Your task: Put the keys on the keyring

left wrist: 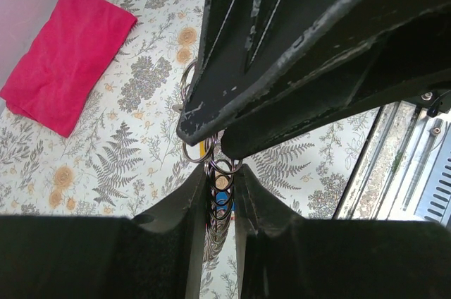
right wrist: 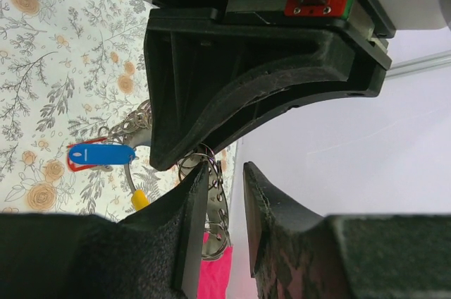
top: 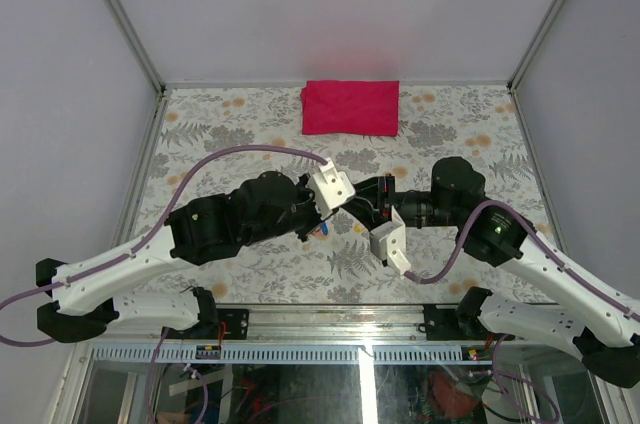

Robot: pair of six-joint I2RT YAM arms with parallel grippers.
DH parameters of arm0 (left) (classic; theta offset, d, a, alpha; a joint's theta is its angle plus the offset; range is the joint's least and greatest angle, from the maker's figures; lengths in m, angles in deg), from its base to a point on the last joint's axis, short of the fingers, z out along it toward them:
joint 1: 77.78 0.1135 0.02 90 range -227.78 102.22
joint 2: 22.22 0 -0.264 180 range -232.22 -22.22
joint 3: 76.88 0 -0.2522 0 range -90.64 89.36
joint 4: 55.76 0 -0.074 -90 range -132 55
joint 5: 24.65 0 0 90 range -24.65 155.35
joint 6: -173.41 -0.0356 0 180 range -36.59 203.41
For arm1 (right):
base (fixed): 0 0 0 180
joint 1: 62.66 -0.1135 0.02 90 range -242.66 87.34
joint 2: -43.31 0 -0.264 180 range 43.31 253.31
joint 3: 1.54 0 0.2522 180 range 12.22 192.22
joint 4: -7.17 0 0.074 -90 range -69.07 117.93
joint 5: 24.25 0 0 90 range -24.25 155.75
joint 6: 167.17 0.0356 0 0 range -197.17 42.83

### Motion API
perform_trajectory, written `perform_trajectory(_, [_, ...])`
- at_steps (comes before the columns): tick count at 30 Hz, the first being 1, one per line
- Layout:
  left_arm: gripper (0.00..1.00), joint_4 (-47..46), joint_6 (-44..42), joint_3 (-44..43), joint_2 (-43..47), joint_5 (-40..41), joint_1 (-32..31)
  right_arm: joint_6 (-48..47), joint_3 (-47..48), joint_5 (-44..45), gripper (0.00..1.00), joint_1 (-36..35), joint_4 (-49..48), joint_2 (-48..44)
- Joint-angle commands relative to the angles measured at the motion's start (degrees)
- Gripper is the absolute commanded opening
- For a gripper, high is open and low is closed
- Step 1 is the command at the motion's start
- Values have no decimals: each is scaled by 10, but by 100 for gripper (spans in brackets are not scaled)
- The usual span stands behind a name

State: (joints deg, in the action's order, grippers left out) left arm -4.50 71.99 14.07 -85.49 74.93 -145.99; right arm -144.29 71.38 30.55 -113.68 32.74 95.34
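While left claw pinches thin silvery wire keyring | right claw slightly parted, grip unclear

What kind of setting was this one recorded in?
Probably a lab robot workcell: plain panel walls, aluminium framing, a floral tablecloth, and slotted cable trunking at the near edge.

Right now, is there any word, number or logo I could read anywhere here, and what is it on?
No text can be read in any view.
On the blue key tag: a pale mark, too small to read.
On the red plate with two screws: no lettering.
On the small coloured label at the front rail: too small to read.
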Motion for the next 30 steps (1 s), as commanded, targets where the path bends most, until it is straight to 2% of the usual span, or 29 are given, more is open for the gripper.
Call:
perform_trajectory(1, [0, -5, -17, -26, 2, -5, -2, 13, 28, -8, 32, -7, -5, 11])
perform_trajectory(11, [0, -3, -24, -25, 9, 5, -5, 15, 24, 11, 25, -7, 6, 17])
perform_trajectory(17, [0, -2, -26, -24, 8, 8, -7, 24, 18, 20, 13, -7, -5, 15])
perform_trajectory(22, [0, -1, -24, -22, 10, 14, -8, 47, 6, 27, 5, -7, -29, 7])
perform_trajectory(30, [0, -12, -6, -17, 19, 22, -8, 128, -35, 48, 0, -7, -109, -16])
